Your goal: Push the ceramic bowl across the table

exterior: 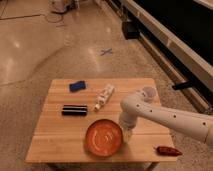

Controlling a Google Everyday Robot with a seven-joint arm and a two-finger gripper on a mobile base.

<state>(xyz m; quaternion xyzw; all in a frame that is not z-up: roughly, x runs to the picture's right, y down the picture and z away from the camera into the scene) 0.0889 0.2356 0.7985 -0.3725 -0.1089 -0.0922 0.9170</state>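
The ceramic bowl (103,138), a wide orange-red dish with pale swirls inside, sits on the light wooden table (60,137) near the front edge, about the middle. My white arm comes in from the right. My gripper (126,132) points down at the bowl's right rim and touches it or nearly so.
On the table are a blue sponge-like object (77,86) at the back left, a black bar (74,109), a white tube (104,97), a small white cup (148,92) behind my arm and a red chili (168,150) at the front right corner. Polished floor lies around the table.
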